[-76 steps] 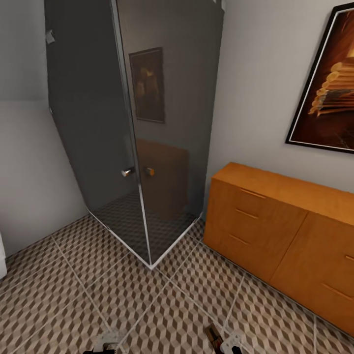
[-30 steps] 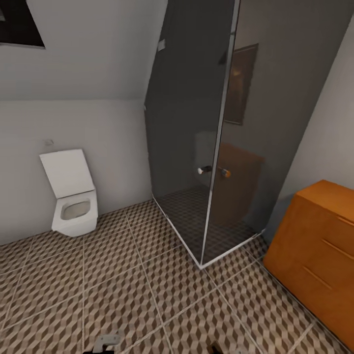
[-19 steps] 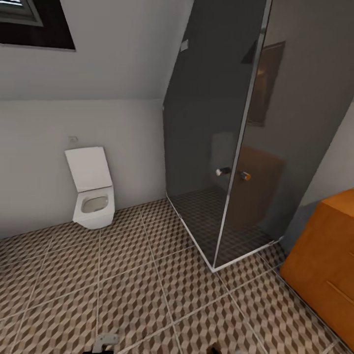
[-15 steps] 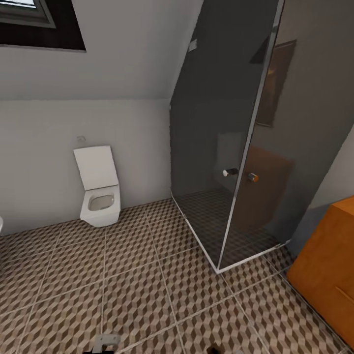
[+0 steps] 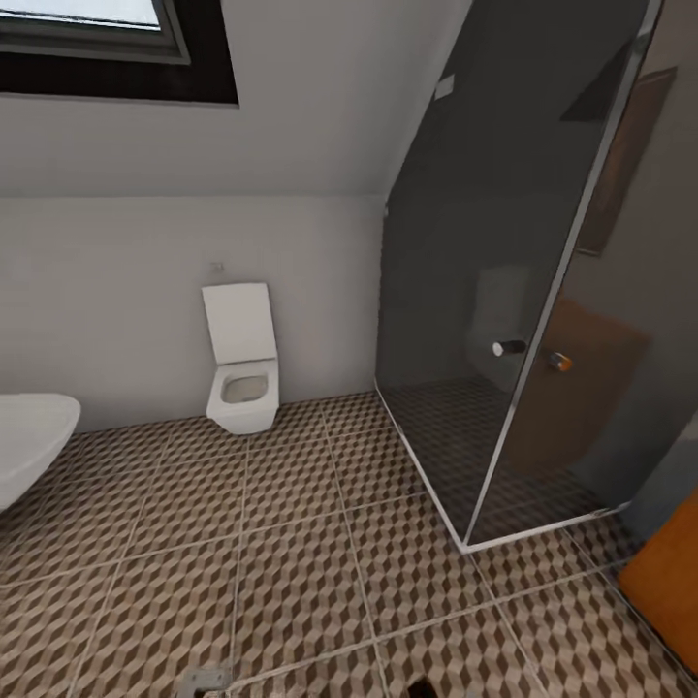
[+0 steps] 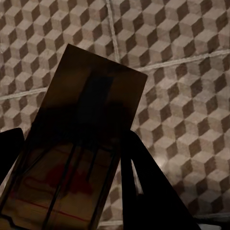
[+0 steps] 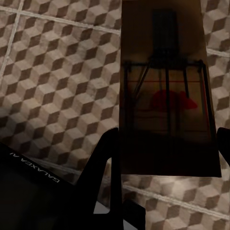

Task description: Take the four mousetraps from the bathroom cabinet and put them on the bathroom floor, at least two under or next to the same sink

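left gripper (image 6: 72, 177): clamped on a trap (image 6: 79, 148) | right gripper (image 7: 165, 148): clamped on another trap (image 7: 165, 96) | floor (image 5: 291, 572) seen at 6 o'clock

cube-patterned brown-beige floor (image 5: 291, 572), white toilet (image 5: 242, 373), orange cabinet (image 5: 669, 591)

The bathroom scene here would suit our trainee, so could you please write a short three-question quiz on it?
1. True or false: each gripper holds a mousetrap.
2. Which fixture stands against the wall left of the shower in the head view? A) sink B) toilet C) radiator
3. Fill in: the orange piece at the head view's right edge is the ____.

Key
1. True: the left gripper is shut on a mousetrap, the right gripper on another mousetrap, both over the floor.
2. B, the toilet.
3. Cabinet.
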